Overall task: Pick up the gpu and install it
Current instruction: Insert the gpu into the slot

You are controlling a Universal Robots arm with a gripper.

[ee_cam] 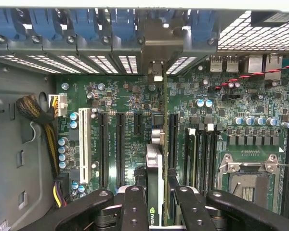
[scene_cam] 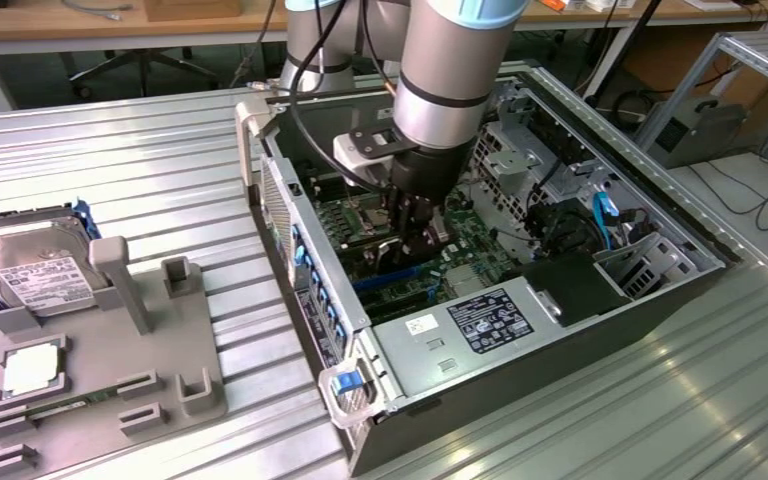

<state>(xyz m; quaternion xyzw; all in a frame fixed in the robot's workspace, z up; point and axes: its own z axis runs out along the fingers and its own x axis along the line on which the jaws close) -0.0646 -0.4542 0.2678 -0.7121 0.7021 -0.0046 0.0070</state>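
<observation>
Down inside the open computer case [scene_cam: 564,390], the hand [scene_cam: 411,248] is clamped on the gpu [ee_cam: 154,163]; the card stands on edge between the fingers [ee_cam: 134,207], close over the green motherboard [ee_cam: 120,96]; its bracket end points toward the case's rear slot wall; whether it sits in a slot I cannot tell; a hard drive [scene_cam: 37,265] leans in a grey holder [scene_cam: 104,370] on the desk [scene_cam: 131,160], on the exterior view's left.

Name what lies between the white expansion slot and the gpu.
In the wrist view, two long black slots and one shorter black slot lie there on the green motherboard, between the white slot and the gpu.
</observation>
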